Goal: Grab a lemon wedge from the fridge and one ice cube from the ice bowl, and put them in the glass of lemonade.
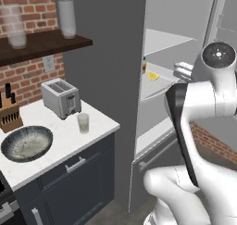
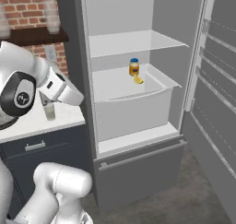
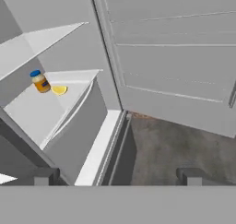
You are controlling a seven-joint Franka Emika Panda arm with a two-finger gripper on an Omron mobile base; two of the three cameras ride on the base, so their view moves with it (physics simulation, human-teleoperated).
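The lemon wedge (image 3: 59, 90) is lying on the fridge (image 2: 120, 45) shelf, just beside the orange jar (image 3: 40, 81). The gripper (image 3: 117, 174) is hovering outside the open fridge, jaws spread wide, holding nothing. Fetching the wedge is in hand; reaching toward that shelf probably comes next.

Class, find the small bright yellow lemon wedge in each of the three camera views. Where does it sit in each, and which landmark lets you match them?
Left base view: small bright yellow lemon wedge, right of centre, upper part, on a fridge shelf.
Right base view: upper centre.
Hand view: left, above the middle.
Shared landmark: small orange jar with a blue lid, right beside it.
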